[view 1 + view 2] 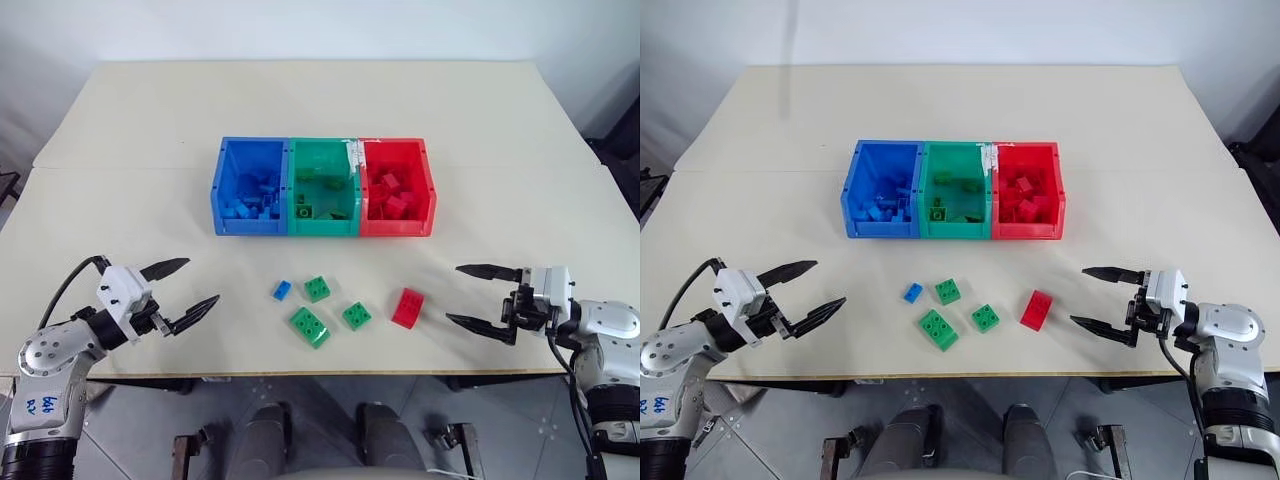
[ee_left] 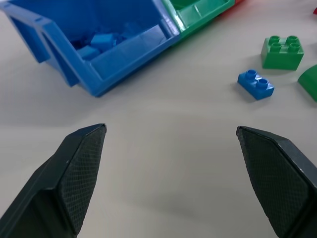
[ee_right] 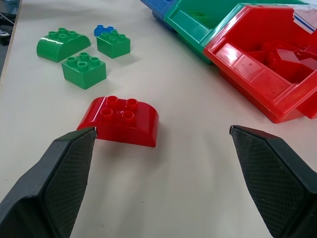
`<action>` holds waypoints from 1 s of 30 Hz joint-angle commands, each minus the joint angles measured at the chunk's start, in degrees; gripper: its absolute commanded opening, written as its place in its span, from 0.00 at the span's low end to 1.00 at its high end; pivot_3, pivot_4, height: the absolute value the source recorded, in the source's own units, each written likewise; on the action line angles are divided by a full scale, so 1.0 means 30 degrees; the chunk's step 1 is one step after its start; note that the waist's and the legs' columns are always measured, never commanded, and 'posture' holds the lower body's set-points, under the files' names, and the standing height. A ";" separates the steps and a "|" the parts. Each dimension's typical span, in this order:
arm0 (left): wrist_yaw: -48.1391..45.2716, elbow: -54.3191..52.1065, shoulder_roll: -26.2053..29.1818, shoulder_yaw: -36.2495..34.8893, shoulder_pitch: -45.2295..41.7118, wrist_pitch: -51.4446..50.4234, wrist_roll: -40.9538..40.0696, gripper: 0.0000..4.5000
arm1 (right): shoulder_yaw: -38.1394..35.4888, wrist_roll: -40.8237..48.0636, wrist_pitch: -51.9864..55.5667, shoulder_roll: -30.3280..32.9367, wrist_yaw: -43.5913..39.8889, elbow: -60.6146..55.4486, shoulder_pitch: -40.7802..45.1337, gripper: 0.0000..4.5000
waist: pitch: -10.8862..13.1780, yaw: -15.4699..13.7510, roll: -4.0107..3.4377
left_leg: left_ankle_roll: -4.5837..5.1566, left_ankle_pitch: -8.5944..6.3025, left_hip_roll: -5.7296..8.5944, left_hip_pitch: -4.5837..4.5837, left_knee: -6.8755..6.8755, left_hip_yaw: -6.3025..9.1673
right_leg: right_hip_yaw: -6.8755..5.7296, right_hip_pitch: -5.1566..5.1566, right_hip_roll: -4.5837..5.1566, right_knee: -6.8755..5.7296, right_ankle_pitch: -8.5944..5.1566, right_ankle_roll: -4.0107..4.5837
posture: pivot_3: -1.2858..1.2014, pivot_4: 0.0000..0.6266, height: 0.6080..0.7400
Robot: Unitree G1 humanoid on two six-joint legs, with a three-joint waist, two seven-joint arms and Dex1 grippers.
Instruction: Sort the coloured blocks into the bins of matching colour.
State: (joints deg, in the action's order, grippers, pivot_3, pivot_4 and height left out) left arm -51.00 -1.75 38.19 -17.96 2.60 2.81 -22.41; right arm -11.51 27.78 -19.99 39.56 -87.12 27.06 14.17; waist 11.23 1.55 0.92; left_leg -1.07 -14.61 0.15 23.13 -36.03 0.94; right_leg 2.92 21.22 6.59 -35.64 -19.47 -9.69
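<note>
5 loose blocks lie on the table (image 1: 150,110) in front of the bins (image 1: 323,187): blue block (image 1: 282,290) nearest the blue bin's side, 2 small green blocks (image 1: 317,288) (image 1: 356,315), longer green block (image 1: 310,327) farthest from the bins, red block (image 1: 407,307) in front of the red bin. All 3 bins hold bricks of their own colour. Left gripper (image 1: 181,291) hovers well left of the blocks, jaws spread wide, empty. Right gripper (image 1: 482,297) sits near the red block, jaws wide apart, holding nothing.
</note>
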 commanded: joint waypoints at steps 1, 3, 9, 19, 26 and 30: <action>0.0023 -0.0644 0.0230 -0.0199 -0.0012 -0.0100 -0.0117 0.99 | -0.0381 0.0295 -0.0201 0.0336 -0.0368 -0.0719 -0.0246 1.00 | 0.0000 0.0001 0.0000 | 0.0000 0.0000 0.0000 0.0000 0.0000 0.0000 | 0.0000 0.0000 0.0000 0.0000 0.0000 0.0000 | 0.52 0.24 1.00; -0.0162 -0.0896 0.0182 -0.0080 0.0015 -0.0251 -0.0345 0.99 | -0.0468 0.0371 -0.0248 0.0296 -0.0279 -0.0876 -0.0322 1.00 | 0.0000 -0.0001 0.0000 | 0.0000 0.0000 0.0000 0.0000 0.0000 0.0000 | -0.0001 0.0000 -0.0001 0.0001 0.0000 0.0000 | 0.52 0.24 1.00; -0.1399 -0.2918 0.0099 0.1928 -0.0155 -0.0736 -0.0359 0.99 | -0.2358 0.0636 -0.0823 0.1281 0.0528 -0.0086 -0.0982 1.00 | 0.0001 -0.0089 -0.0007 | 0.0000 0.0000 0.0013 0.0002 -0.0005 -0.0002 | 0.0001 -0.0009 0.0014 0.0004 0.0000 0.0000 | 0.52 0.24 1.00; -0.2499 -0.4202 -0.0519 0.6038 -0.1417 -0.0245 0.0877 0.99 | -0.4005 0.0135 -0.1893 0.3040 0.0039 0.2150 -0.2760 1.00 | -0.0003 -0.0038 -0.0014 | 0.0011 -0.0023 0.0014 -0.0022 -0.0006 -0.0058 | -0.0007 -0.0064 -0.0014 0.0057 -0.0003 0.0006 | 0.52 0.24 1.00; -0.2234 -0.4234 -0.0111 0.5353 -0.0858 -0.0254 0.0790 0.99 | -0.0316 -0.1821 0.0581 0.2806 0.0134 0.0569 0.0260 1.00 | -0.0014 0.0230 -0.0049 | -0.0007 -0.0030 0.0010 -0.0047 -0.0032 -0.0058 | 0.0007 -0.0045 -0.0039 0.0022 -0.0004 0.0006 | 0.52 0.24 1.00; -0.2050 -0.4342 0.0036 0.4893 -0.0333 -0.0152 0.0829 0.99 | 0.2429 -0.3153 0.1139 0.2664 -0.1037 -0.0506 0.2260 1.00 | -0.0014 0.0032 -0.0052 | -0.0007 -0.0029 -0.0018 -0.0031 -0.0040 -0.0042 | -0.0002 -0.0022 -0.0021 0.0007 -0.0004 0.0006 | 0.52 0.24 1.00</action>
State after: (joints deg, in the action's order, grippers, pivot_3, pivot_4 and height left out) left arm -57.48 -12.93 37.59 -1.78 0.94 1.51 -19.81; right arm -7.29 20.41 -17.21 47.24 -87.01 28.11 19.28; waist 11.19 1.65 0.76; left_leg -1.08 -14.70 0.09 23.05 -36.18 0.81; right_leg 2.92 21.16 6.54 -35.62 -19.48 -9.67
